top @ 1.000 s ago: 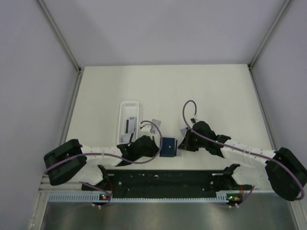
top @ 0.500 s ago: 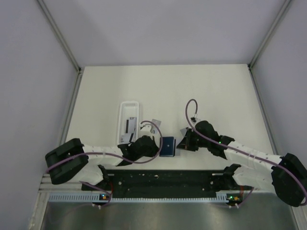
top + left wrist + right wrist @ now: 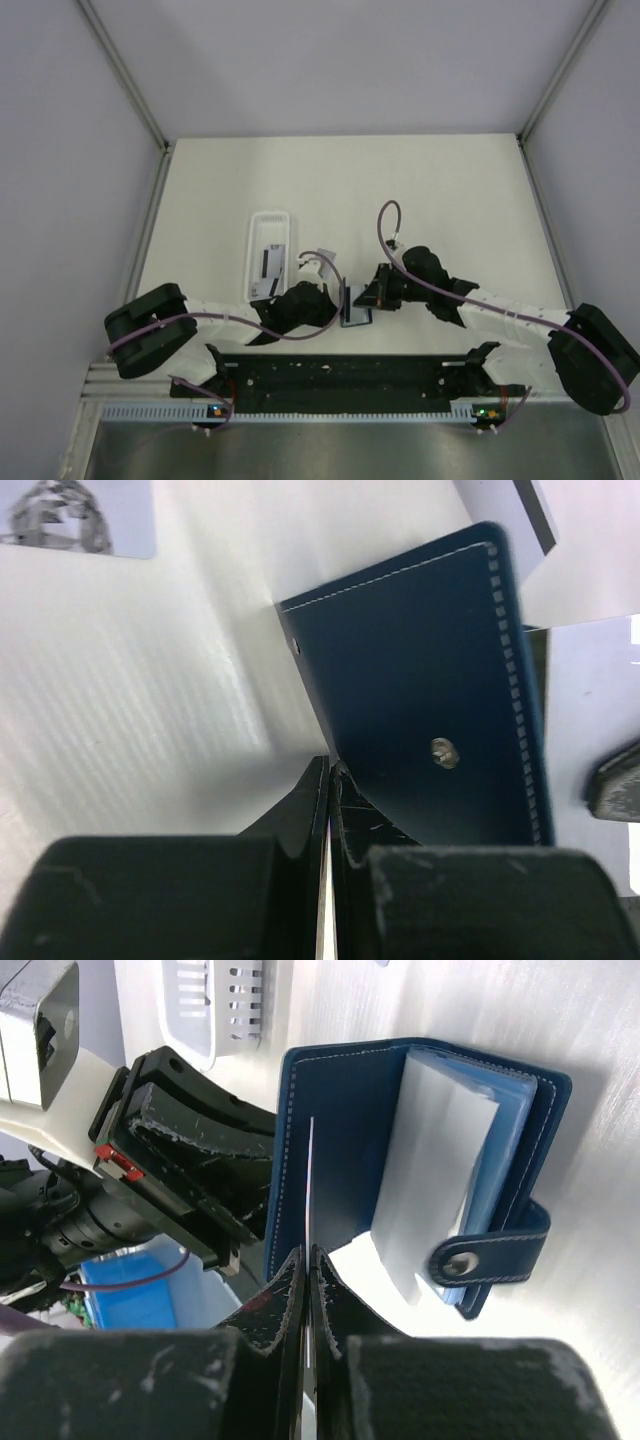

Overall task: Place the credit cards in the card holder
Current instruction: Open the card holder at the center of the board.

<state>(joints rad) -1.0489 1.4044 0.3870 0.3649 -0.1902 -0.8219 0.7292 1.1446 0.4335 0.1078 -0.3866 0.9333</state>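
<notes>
The navy card holder (image 3: 356,306) lies between my two grippers, open. Its cover (image 3: 420,680) stands up on edge, its snap stud (image 3: 445,751) facing the left wrist camera. My left gripper (image 3: 333,767) is shut, pinching that cover's lower corner. Seen from the right wrist, the light blue inner sleeves (image 3: 440,1170) lie exposed with the snap strap (image 3: 492,1254) beside them. My right gripper (image 3: 308,1250) is shut on a thin credit card (image 3: 310,1175), seen edge-on just in front of the cover's inner face (image 3: 340,1140). Other credit cards (image 3: 80,515) lie on the table beyond.
A long white tray (image 3: 270,225) stands left of the holder, two cards (image 3: 270,262) inside it. Another card with a black stripe (image 3: 532,515) lies past the holder. The left arm's fingers (image 3: 190,1160) press close behind the cover. The black base rail (image 3: 340,375) runs along the near edge.
The holder went from lying flat and closed to open, its cover raised by the left gripper. My right gripper moved left with the card, close to the holder.
</notes>
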